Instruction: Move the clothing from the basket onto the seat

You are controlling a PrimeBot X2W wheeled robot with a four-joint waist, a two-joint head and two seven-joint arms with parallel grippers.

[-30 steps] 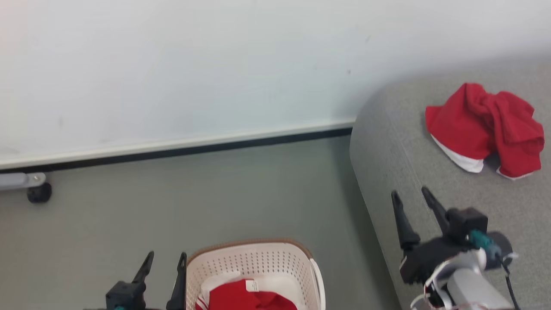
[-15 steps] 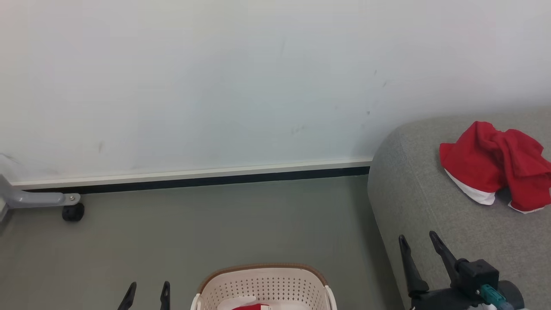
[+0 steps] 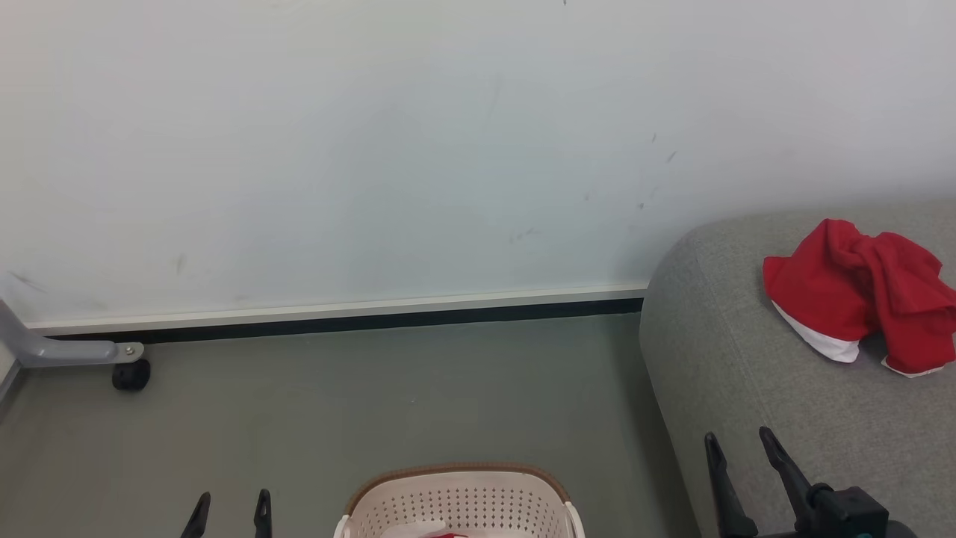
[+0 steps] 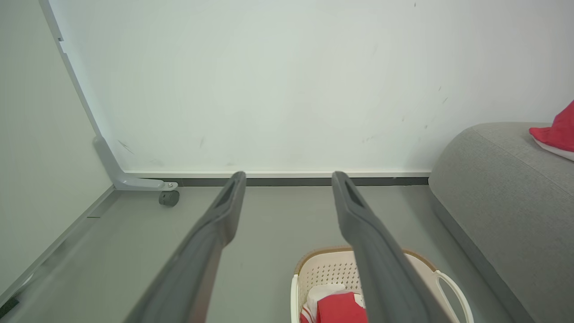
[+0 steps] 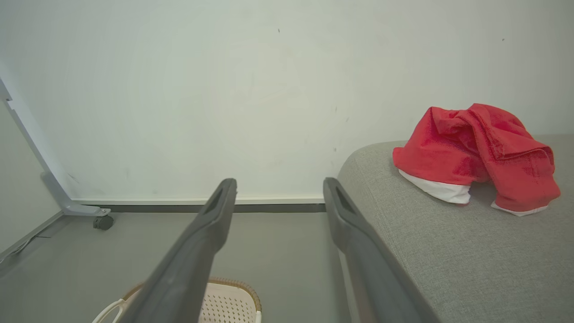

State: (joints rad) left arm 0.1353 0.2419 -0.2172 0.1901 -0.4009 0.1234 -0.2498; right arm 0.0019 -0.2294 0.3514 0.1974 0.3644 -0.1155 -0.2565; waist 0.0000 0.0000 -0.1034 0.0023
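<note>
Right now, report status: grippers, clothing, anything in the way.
Left gripper open, empty. Right gripper open, empty. One red garment on seat; more clothing in basket. Nothing seen in the way.

right gripper (image 5: 279, 185): two dark fingers (image 5: 202, 237) spread apart, nothing between them
clothing (image 5: 471, 148): crumpled red garment with white trim, lying on the seat
seat (image 5: 448, 260): grey, rounded corner, right of the fingers
basket (image 5: 244, 289): brown rim and perforated wall at the bottom edge, on the floor (image 5: 278, 242)
caster (image 5: 103, 222): black, far left, by the wall (image 5: 224, 89)
</note>
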